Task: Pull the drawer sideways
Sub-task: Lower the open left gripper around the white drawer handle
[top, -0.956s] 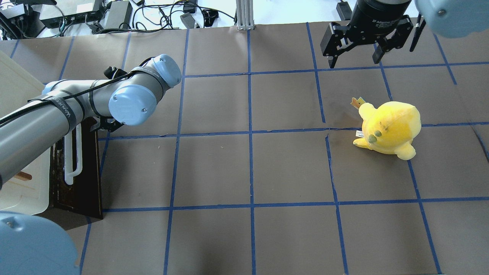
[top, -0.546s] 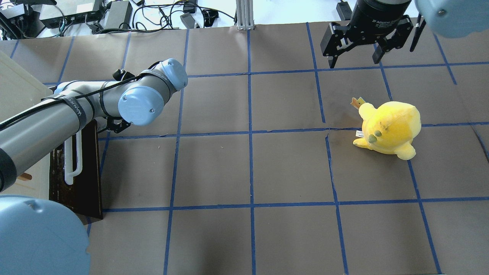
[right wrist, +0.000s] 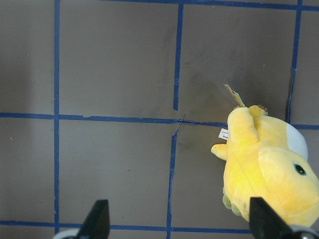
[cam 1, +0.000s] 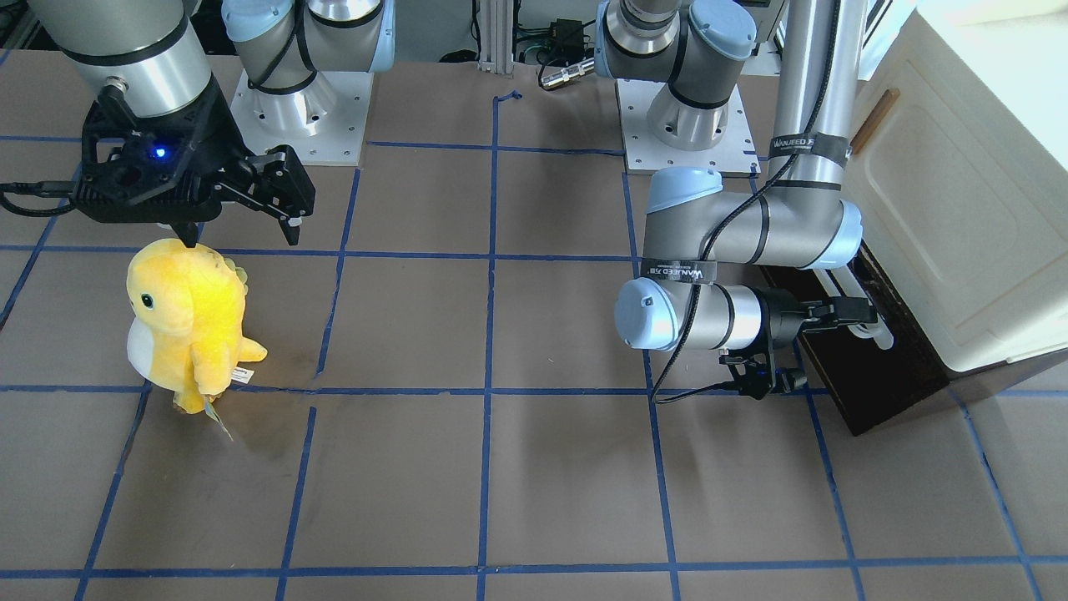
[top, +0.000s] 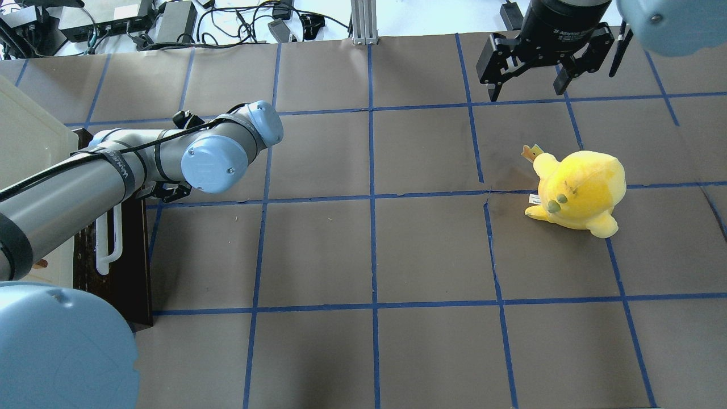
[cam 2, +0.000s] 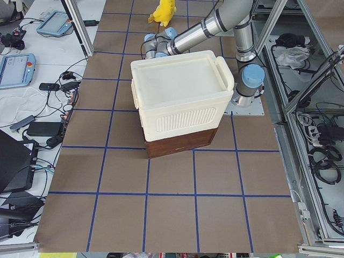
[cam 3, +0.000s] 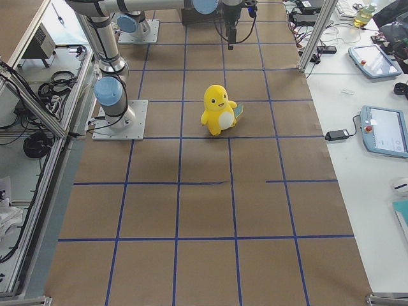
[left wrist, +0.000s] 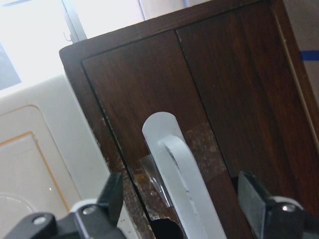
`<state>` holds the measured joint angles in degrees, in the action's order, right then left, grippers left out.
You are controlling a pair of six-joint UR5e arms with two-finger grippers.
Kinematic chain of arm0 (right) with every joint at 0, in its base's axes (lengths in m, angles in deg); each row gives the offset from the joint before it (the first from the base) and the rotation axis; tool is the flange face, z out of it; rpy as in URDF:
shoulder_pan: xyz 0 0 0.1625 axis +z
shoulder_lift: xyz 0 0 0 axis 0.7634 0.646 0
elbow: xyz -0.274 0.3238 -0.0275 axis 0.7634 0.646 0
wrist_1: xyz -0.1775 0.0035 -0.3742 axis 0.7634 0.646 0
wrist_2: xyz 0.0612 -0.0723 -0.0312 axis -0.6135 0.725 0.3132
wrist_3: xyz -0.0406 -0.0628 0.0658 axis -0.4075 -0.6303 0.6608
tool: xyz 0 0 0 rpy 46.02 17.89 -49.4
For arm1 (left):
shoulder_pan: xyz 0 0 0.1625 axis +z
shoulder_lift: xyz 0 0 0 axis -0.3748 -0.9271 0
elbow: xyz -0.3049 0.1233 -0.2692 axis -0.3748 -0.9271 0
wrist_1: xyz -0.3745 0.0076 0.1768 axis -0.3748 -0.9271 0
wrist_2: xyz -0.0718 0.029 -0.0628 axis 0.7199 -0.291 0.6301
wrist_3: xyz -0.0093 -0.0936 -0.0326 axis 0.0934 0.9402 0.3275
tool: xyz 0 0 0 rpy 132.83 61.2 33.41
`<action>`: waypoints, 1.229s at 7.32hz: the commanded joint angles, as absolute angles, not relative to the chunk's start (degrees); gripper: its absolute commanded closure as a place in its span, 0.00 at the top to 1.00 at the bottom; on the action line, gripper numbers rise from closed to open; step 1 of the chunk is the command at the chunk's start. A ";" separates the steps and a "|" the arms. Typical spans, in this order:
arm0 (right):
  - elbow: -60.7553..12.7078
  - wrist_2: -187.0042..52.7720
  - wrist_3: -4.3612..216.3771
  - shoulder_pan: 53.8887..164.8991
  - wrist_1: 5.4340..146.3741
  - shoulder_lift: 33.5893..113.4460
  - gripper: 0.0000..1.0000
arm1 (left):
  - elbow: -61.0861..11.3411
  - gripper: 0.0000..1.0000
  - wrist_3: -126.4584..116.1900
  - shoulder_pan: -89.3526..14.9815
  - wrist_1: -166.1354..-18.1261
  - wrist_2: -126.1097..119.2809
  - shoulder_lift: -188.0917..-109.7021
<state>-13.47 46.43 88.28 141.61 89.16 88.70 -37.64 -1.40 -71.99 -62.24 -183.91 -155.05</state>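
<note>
Table (top: 431,250): brown paper, blue tape grid. Cream cabinet (cam 1: 959,217) sits at the table's end on the robot's left, door shut, with a small wooden handle on the door. The drawer (top: 128,255) lies under the cabinet, its dark brown front turned toward the table's middle. The front shows past the cabinet's edge in the overhead view, but I cannot tell how far out it stands. The drawer's inside is hidden in all views, so its contents cannot be read. The white bar handle (top: 111,238) runs along the drawer front. The left arm comes in low over the cabinet's near corner. Its wrist is out over the table and folded back toward the drawer, forearm roughly level. The left gripper (left wrist: 182,189) faces the drawer front at the handle's end farther from the robot. Its jaws are spread, with the handle's rounded end between the two fingers (left wrist: 112,191) and a gap visible on both sides. The right arm hangs over the far right part of the table. The right gripper (top: 526,91) points down, its jaws spread and holding nothing. A yellow plush toy (top: 579,190) stands upright on the table near that gripper, apart from it and well away from the drawer.
</note>
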 commanded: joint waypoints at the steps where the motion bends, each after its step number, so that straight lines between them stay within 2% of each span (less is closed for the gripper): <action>1: -13.47 46.43 88.28 141.61 89.16 88.70 1.00 | -38.83 0.85 -0.88 -71.95 -62.33 -183.51 -155.32; 4: -13.47 46.43 88.28 141.61 89.16 88.70 1.00 | -40.07 0.83 -0.97 -71.94 -62.25 -183.77 -154.70; 6: -13.47 46.43 88.28 141.61 89.16 88.70 1.00 | -40.25 0.78 -0.97 -71.86 -62.25 -183.42 -154.70; 9: -13.47 46.43 88.28 141.61 89.16 88.70 1.00 | -41.56 0.78 -0.97 -71.59 -62.25 -184.20 -154.00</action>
